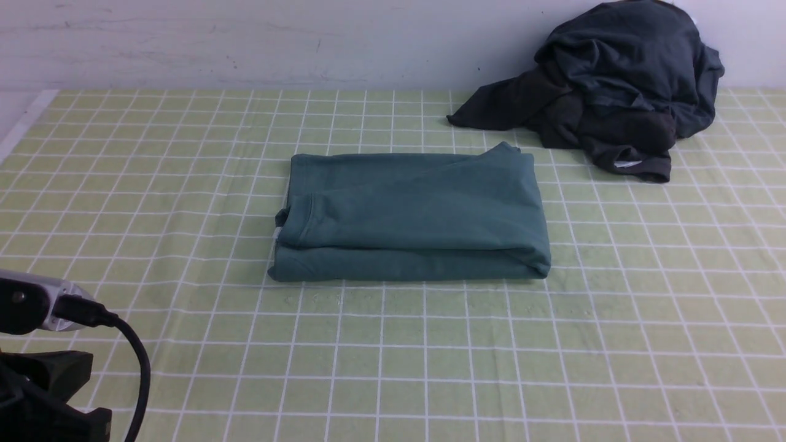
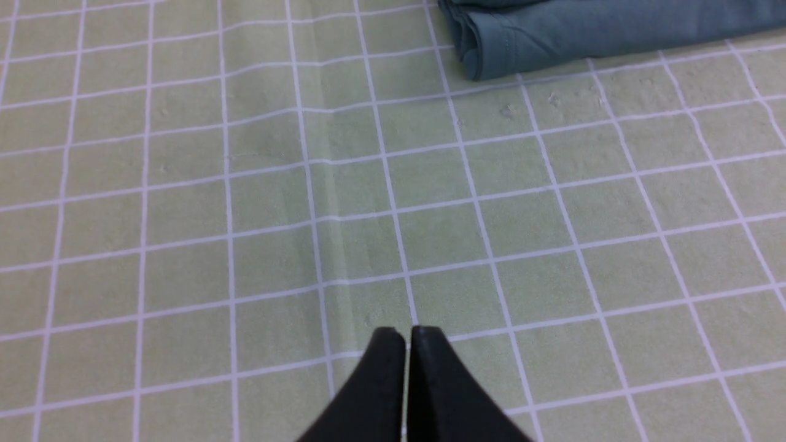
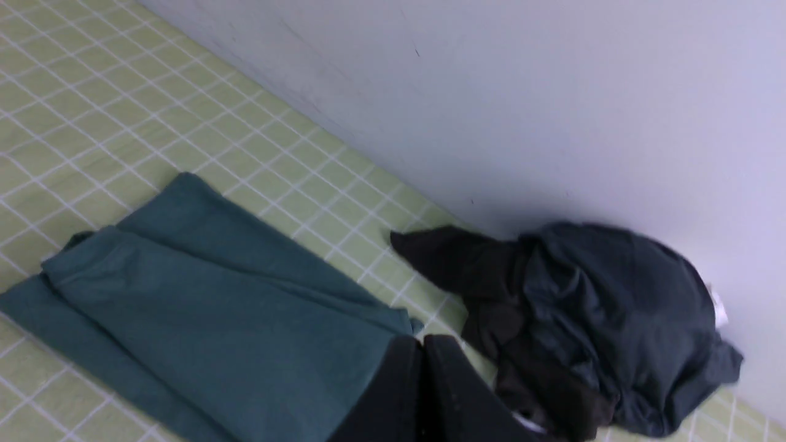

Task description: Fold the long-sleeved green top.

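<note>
The green long-sleeved top [image 1: 412, 215] lies folded into a thick rectangle in the middle of the checked cloth. Its near corner [image 2: 491, 49] shows in the left wrist view, and most of the bundle [image 3: 202, 307] in the right wrist view. My left gripper [image 2: 408, 334] hangs shut and empty over bare cloth, well short of the top. My right gripper [image 3: 422, 342] is shut with nothing between its fingers, raised off the table and looking down across the top's far right corner. Only the left arm's wrist [image 1: 37, 301] shows in the front view.
A heap of dark charcoal-grey garments [image 1: 614, 92] lies at the back right against the white wall [image 1: 245, 43], also seen as a dark heap [image 3: 602, 331] in the right wrist view. The table's left edge [image 1: 21, 126] runs along the far left.
</note>
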`<state>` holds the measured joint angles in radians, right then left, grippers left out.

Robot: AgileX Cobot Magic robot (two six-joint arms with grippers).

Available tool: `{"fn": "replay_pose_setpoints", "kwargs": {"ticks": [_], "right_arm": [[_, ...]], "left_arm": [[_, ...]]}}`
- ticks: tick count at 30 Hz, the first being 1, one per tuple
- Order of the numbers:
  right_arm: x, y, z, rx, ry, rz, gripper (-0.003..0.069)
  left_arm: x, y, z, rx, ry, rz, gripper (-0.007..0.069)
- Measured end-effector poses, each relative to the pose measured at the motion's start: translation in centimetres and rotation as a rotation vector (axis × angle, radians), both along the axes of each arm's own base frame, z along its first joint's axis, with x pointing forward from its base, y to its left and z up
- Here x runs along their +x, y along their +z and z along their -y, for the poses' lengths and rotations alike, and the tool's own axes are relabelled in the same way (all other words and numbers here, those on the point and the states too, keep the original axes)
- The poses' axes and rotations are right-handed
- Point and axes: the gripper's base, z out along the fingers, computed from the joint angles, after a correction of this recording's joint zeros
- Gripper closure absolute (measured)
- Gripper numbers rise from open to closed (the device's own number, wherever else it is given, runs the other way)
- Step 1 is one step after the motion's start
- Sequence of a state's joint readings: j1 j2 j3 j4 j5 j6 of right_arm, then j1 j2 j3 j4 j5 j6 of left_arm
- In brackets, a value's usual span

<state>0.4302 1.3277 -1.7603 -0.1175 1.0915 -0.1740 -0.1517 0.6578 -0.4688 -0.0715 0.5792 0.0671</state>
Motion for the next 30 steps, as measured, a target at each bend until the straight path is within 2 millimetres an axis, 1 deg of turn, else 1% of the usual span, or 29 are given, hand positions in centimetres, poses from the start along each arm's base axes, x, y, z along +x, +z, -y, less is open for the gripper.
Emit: {"fn": "replay_pose_setpoints", "kwargs": {"ticks": [1, 4, 5, 6, 9, 12, 13, 14, 16, 17, 20, 21, 22, 25, 27, 28, 30], "right_arm": [[-0.8, -0.1, 0.7, 0.02, -0.012, 0.005, 0.0671], [-2.9, -4.0, 2.0, 0.077, -0.022, -0.015, 0.0671], [-3.1, -4.4, 2.1, 0.073, -0.022, -0.024, 0.0671], [-4.5, -6.7, 2.4, 0.114, -0.009, -0.006, 0.0671], [-6.2, -12.7, 2.6, 0.178, 0.004, -0.043, 0.0672], [-7.9, -17.6, 2.9, 0.258, -0.006, -0.102, 0.0672], [-8.5, -19.8, 3.1, 0.296, -0.018, -0.135, 0.0672], [-9.0, -21.5, 3.2, 0.324, -0.031, -0.17, 0.0672], [-9.8, -24.1, 3.3, 0.362, -0.059, -0.242, 0.0672], [-10.4, -26.0, 3.4, 0.39, -0.082, -0.304, 0.0672], [-12.1, -30.3, 3.8, 0.444, -0.151, -0.457, 0.0672], [-12.1, -30.3, 3.8, 0.449, -0.153, -0.46, 0.0672], [-13.0, -32.2, 4.0, 0.452, -0.183, -0.524, 0.0672], [-14.7, -35.1, 4.7, 0.431, -0.224, -0.614, 0.0672], [-15.2, -35.9, 4.9, 0.427, -0.236, -0.623, 0.0672], [-15.8, -36.6, 5.2, 0.429, -0.241, -0.615, 0.0672], [-16.5, -36.9, 5.6, 0.451, -0.231, -0.568, 0.0672]], "left_arm": [[0.0, 0.0, 0.0, 0.0, 0.0, 0.0, 0.0625], [0.0, 0.0, 0.0, 0.0, 0.0, 0.0, 0.0625], [0.0, 0.0, 0.0, 0.0, 0.0, 0.0, 0.0625], [0.0, 0.0, 0.0, 0.0, 0.0, 0.0, 0.0625], [0.0, 0.0, 0.0, 0.0, 0.0, -0.001, 0.0625], [0.0, 0.0, 0.0, 0.0, 0.0, -0.001, 0.0625], [0.0, 0.0, 0.0, 0.0, 0.0, -0.001, 0.0625], [0.0, 0.0, 0.0, 0.0, 0.0, -0.001, 0.0625], [0.0, 0.0, 0.0, 0.0, 0.0, -0.001, 0.0625], [0.0, 0.0, 0.0, 0.0, 0.0, -0.001, 0.0625], [0.0, 0.0, 0.0, 0.0, 0.0, -0.001, 0.0625], [0.0, 0.0, 0.0, 0.0, 0.0, -0.002, 0.0625], [0.0, 0.0, 0.0, 0.0, 0.0, -0.002, 0.0625], [0.0, 0.0, 0.0, 0.0, 0.0, -0.002, 0.0625], [0.0, 0.0, 0.0, 0.0, 0.0, -0.002, 0.0625], [0.0, 0.0, 0.0, 0.0, 0.0, -0.003, 0.0625], [0.0, 0.0, 0.0, 0.0, 0.0, -0.003, 0.0625]]}}
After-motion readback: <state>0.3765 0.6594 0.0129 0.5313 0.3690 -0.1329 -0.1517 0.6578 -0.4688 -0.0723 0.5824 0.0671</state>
